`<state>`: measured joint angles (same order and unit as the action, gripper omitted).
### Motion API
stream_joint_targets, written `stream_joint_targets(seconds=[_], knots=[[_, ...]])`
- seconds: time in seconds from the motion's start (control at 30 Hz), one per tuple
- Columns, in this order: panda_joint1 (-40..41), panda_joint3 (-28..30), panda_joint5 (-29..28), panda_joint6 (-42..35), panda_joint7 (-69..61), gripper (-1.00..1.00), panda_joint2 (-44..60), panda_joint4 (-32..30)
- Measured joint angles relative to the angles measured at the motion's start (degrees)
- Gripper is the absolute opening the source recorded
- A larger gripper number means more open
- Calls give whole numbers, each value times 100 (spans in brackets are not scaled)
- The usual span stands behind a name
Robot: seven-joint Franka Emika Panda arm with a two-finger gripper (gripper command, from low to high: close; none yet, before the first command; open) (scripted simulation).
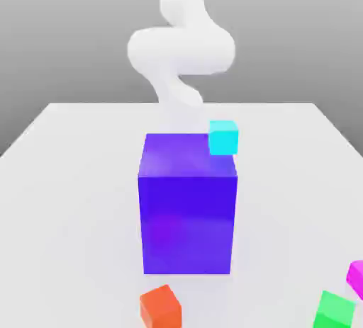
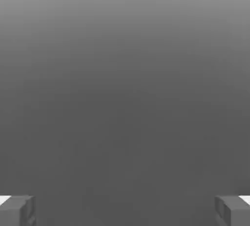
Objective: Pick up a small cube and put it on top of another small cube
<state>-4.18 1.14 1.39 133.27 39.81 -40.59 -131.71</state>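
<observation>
Tool (image 2: 125, 211) open, magenta cube (image 1: 356, 278) cut off at the exterior view's right.

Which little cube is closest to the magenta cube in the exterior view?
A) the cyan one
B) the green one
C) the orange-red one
B: the green cube sits right beside the magenta cube near the exterior view's right edge, with the other little cubes much farther off.
</observation>
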Motion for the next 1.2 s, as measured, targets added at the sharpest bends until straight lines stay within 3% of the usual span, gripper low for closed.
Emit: stream_joint_targets(seconds=[0.3,0.57,0.77,0.97,1.1,1.13,1.2], knots=[[-1309,193,567,531,-2232,0,1917,28],[-2110,-85,842,1007,-4025,0,3575,48],[-2611,-327,568,1407,-5031,0,4786,48],[-3033,-485,-257,1809,-5644,0,5957,48],[-3194,-396,-470,2378,-5671,0,6783,193],[-3209,-378,-489,2520,-5661,-100,6968,231],[-3209,-378,-489,2519,-5661,-100,6968,231]])
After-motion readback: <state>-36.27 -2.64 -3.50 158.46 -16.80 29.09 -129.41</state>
